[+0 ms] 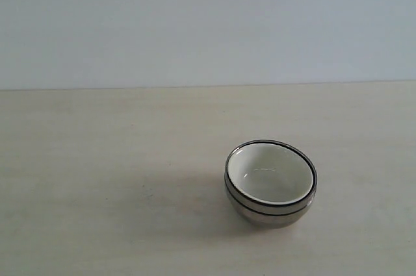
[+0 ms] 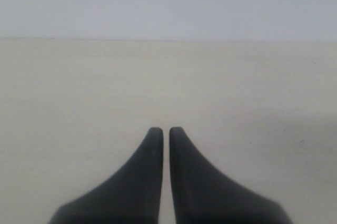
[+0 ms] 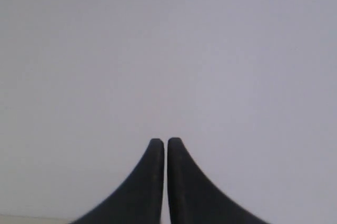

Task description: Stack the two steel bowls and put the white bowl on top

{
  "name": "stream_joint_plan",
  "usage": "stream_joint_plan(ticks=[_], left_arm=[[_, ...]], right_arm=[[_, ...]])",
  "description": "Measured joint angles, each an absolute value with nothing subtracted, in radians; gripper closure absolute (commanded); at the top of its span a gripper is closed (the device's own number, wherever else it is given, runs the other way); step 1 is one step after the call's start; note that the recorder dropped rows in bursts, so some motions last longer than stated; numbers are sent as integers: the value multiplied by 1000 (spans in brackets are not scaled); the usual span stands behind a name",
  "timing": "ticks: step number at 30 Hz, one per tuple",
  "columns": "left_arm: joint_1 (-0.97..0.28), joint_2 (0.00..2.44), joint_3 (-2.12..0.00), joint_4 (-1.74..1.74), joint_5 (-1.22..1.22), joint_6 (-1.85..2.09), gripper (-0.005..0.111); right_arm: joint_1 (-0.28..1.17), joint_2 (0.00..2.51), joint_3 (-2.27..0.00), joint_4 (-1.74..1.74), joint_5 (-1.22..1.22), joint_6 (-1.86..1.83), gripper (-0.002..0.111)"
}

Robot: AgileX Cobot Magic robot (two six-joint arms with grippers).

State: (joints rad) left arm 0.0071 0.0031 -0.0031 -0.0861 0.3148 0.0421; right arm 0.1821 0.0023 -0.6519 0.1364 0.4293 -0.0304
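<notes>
Steel gleams below: the two steel bowls [image 1: 270,215] sit stacked right of centre on the table [image 1: 97,159], with the white bowl [image 1: 270,173] nested on top. Both the left gripper [image 2: 166,129] and the right gripper [image 3: 166,141] are pinched together, holding nothing.

The white bowl [image 1: 270,173] hides the insides of the 2 steel bowls [image 1: 266,216]; only their rims and outer wall show.
</notes>
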Motion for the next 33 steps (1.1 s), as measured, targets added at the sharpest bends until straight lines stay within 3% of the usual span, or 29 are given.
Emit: stream_joint_plan(ticks=[9, 19, 33], left_arm=[[7, 3, -3, -86, 315, 42, 103], [7, 3, -3, -86, 315, 42, 103], [7, 3, -3, -86, 315, 42, 103]], right_arm=[[151, 4, -514, 171, 315, -64, 108], [151, 6, -36, 174, 57, 88, 108], [151, 6, 0, 166, 47, 44, 108]])
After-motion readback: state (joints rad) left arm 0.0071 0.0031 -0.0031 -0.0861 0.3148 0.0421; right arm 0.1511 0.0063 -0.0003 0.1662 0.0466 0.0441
